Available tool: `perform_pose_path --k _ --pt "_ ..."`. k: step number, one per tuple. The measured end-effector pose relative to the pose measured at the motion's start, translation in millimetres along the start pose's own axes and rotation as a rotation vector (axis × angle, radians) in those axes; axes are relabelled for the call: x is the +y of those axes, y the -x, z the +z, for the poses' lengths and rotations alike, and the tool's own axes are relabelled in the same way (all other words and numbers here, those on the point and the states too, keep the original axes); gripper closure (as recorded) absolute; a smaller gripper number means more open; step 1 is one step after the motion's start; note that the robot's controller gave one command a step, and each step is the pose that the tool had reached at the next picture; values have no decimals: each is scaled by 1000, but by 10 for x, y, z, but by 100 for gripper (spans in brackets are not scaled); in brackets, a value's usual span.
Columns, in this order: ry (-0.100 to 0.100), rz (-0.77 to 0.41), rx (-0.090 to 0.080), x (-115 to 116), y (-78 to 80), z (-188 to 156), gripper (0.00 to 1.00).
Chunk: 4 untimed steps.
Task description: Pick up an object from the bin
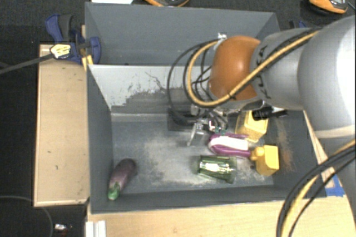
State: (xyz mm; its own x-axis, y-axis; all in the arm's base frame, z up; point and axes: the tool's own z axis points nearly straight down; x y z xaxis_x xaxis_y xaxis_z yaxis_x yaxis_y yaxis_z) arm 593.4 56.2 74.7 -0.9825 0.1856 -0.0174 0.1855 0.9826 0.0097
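Camera view: gripper (203, 129) low in bin (139, 138), just beside purple-and-white obj (228, 145) at right-centre, green can (217, 168) lying near it toward the front wall. Can't tell if gripper is wide or closed, wrist hides it. Nothing seen gripped, so I judge 0 of 1 picked: grasp + lift not yet done.

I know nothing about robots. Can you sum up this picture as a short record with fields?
container: grey metal bin
arm: reaches in from the right
gripper: low, near the bin's middle
nearest things: purple-and-white object beside the gripper; green can lying on its side; yellow block
apart from these: purple eggplant toy, alone in the near-left corner
held: cannot tell
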Motion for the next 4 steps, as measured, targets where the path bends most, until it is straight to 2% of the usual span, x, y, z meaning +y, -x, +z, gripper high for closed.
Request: perform_pose_path --k 1,2,3,4 --pt "-4 -53 5 58 -34 -349 0" --pt "2 88 -6 -1 -86 -276 0" --pt "-3 127 1 -23 -69 28 0" --pt "7 200 -5 -77 -69 32 100"
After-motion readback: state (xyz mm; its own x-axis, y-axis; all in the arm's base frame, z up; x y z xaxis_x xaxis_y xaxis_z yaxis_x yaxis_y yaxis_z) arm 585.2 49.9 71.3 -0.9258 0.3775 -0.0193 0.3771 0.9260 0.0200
